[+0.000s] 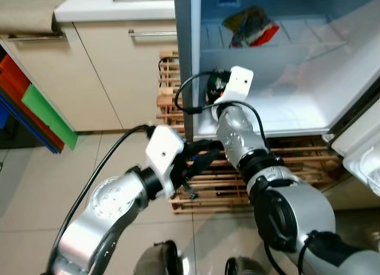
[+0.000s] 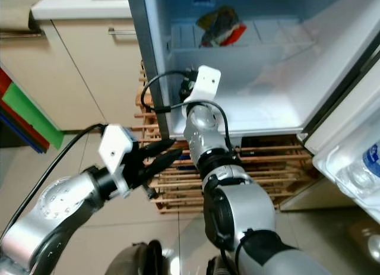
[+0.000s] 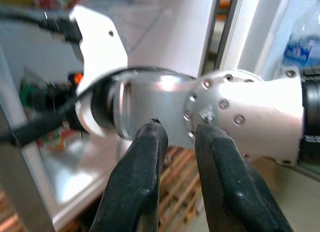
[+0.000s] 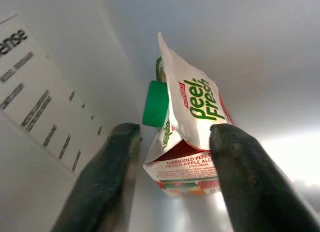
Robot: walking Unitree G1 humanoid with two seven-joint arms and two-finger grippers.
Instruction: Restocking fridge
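**Carton at the fridge wall, right pincer spread around it**

The fridge stands open on a wooden pallet, its white floor lit and a crumpled packet lying on the shelf at 12 o'clock. Cabinets run off at 10 o'clock under a white surface. The right arm reaches into the lower compartment beside the fridge's near wall. Its wrist view shows the juice carton between the two black fingers, green cap turned toward one of them. The right pincer is well open; neither finger visibly presses the carton, so it is probably resting on the fridge floor rather than held. The left pincer hovers outside at 7 o'clock, nearly closed and empty, pointing at the right forearm.

If this is the release, the arm should draw straight back along the fingers' line, keeping them spread so neither one clips the cap or tips the carton.
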